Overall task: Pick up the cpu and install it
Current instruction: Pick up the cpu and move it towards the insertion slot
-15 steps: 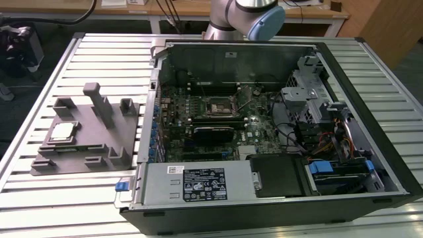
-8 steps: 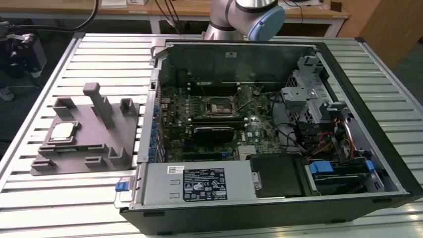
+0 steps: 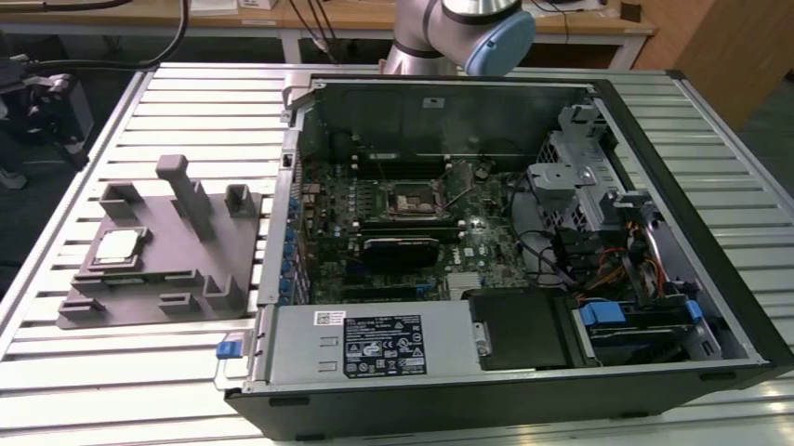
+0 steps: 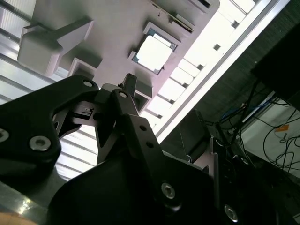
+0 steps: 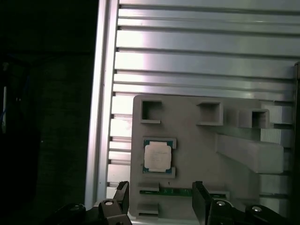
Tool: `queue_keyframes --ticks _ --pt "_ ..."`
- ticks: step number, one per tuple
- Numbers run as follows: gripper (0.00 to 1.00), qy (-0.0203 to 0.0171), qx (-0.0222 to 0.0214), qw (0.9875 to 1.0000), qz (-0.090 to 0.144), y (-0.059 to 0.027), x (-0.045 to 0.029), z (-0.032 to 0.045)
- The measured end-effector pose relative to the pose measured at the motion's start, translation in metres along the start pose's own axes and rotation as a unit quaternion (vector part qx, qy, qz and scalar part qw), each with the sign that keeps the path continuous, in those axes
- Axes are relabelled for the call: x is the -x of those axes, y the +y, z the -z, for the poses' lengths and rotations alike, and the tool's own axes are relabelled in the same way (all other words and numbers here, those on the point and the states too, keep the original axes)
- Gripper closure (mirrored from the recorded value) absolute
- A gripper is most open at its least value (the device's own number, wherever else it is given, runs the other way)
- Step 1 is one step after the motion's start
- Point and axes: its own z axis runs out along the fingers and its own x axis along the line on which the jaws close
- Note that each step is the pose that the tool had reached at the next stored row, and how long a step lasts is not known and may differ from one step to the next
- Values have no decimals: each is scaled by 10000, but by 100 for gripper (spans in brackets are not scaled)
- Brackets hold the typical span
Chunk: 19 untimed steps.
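The cpu [image 3: 118, 246] is a small silver square chip lying flat in a recess of the grey fixture block [image 3: 174, 269], on the exterior view's left. Both wrist views look down on it: the cpu [image 5: 157, 157] sits in its pocket, and it shines bright in the second wrist view [image 4: 153, 52]. My gripper [image 5: 161, 202] hovers above the fixture, open, with its black fingers [image 5: 123, 197] spread wider than the chip and nothing between them. The black-framed socket [image 3: 410, 198] sits on the motherboard inside the open computer case.
The open computer case [image 3: 694, 186] fills the middle and the exterior view's right of the slatted metal table [image 3: 186, 102]. A tall post rises from the fixture near the chip. The arm's base [image 3: 453, 28] stands behind the case. Cables and drive cages crowd the case's right side.
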Motion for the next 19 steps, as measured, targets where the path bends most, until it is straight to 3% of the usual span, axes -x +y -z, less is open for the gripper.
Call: queue_keyframes --ticks 13,19 --pt "36 6 -7 9999 173 -6 5 -140" --pt "36 -32 -16 9998 174 -10 6 -242"
